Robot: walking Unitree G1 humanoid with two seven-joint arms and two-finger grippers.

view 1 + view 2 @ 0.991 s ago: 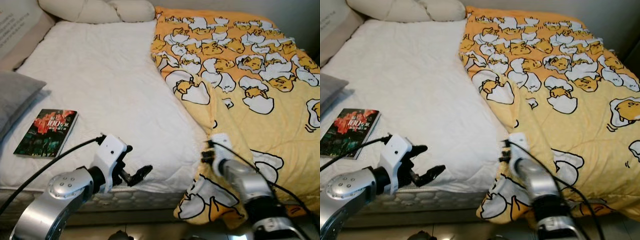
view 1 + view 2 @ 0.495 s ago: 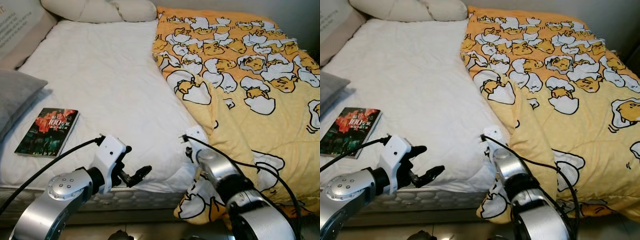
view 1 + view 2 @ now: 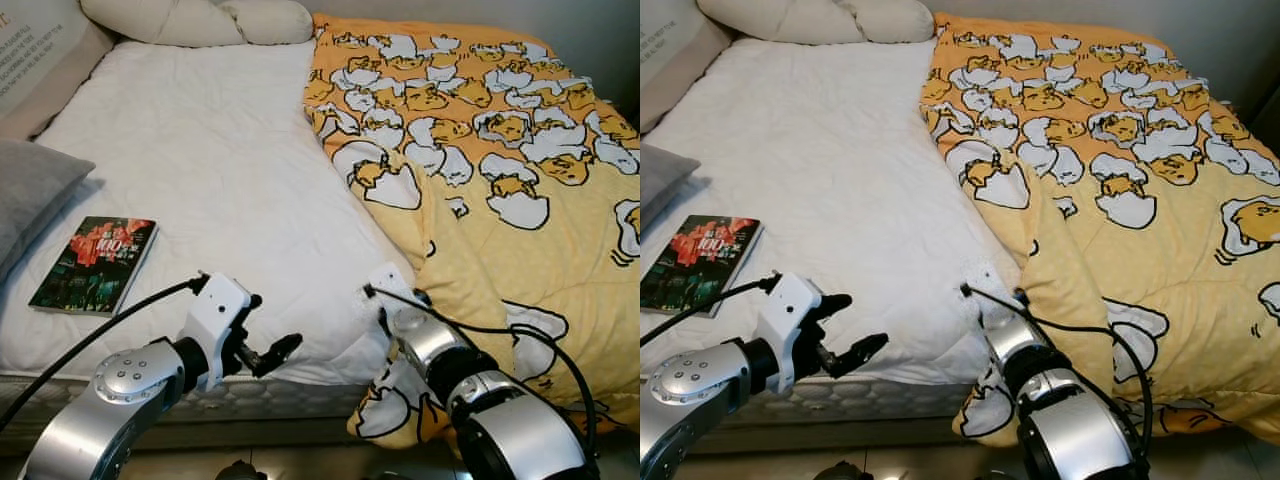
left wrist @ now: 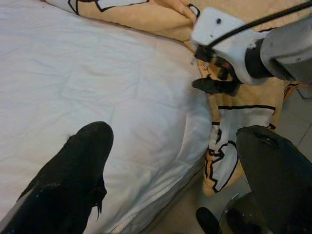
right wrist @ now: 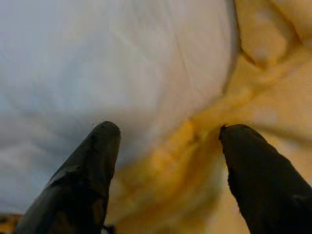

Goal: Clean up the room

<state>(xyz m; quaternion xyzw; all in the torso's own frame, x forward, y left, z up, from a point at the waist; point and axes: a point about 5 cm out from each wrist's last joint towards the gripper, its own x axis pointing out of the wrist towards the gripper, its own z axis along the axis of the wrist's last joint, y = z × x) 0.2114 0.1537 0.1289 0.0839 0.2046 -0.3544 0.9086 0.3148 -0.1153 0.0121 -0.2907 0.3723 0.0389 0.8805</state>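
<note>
A yellow blanket (image 3: 500, 230) printed with egg cartoons covers the right half of the bed, and its near corner hangs over the foot edge. My right gripper (image 5: 168, 161) is open at the blanket's inner edge, where yellow fabric meets the white sheet (image 3: 200, 170); the fold lies between its fingers (image 5: 87, 170). From the left wrist camera the right gripper (image 4: 207, 73) sits at that same edge. My left gripper (image 3: 270, 325) hovers open and holding nothing at the mattress's foot edge. A dark book (image 3: 95, 265) with a red cover lies on the sheet at the left.
Two cream pillows (image 3: 200, 20) lie at the head of the bed, and a grey pillow (image 3: 35, 190) lies at the left edge above the book. A beige cushion with printed text stands at far left. Tiled floor (image 3: 300, 460) shows below the mattress.
My right arm has swung left, from the hanging part of the blanket to its inner edge at the sheet. The left arm has barely moved.
</note>
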